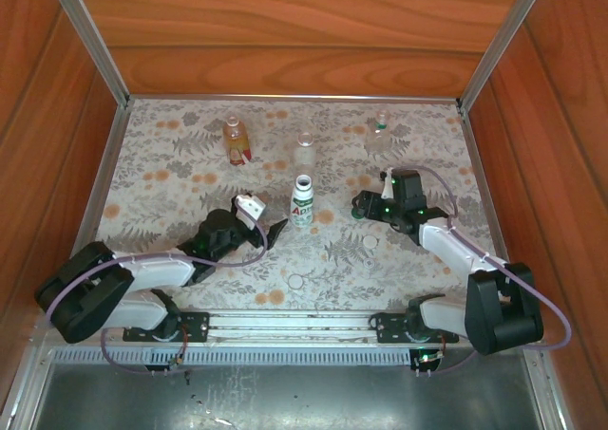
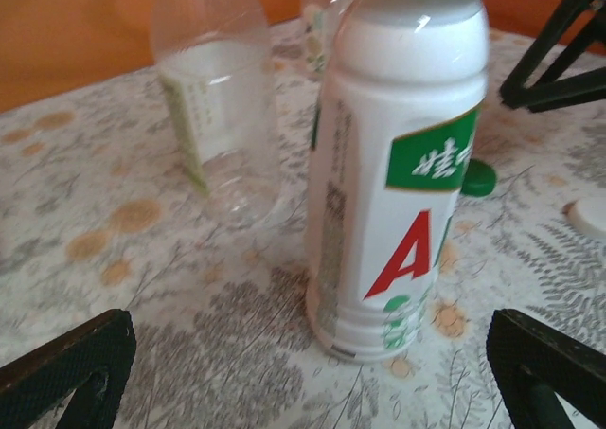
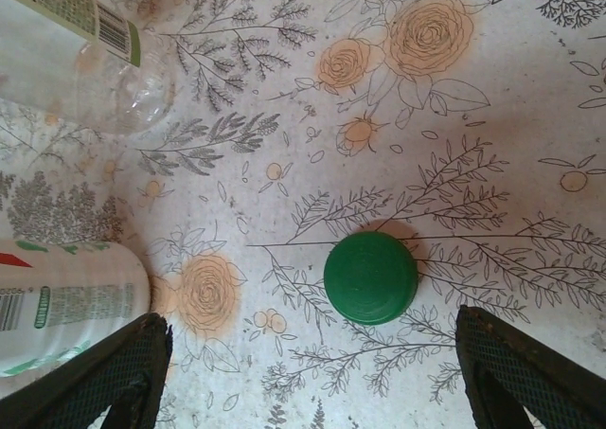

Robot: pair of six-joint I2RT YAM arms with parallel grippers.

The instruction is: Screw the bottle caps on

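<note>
Right hand (image 3: 303, 377) fingers spread wide, green cap (image 3: 370, 279) lying flat on the counter (image 3: 454, 116) between them, untouched. Left hand (image 2: 312, 372) wide apart too, white bottle (image 2: 402, 164) upright just ahead.

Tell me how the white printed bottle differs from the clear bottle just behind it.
The white bottle is opaque; the clear bottle is see-through. The white bottle carries bold green and red print, the clear bottle only a pale, faint label. The white bottle stands nearer the arms, the clear bottle farther back. Both stand upright on the floral table, apart from each other.
</note>
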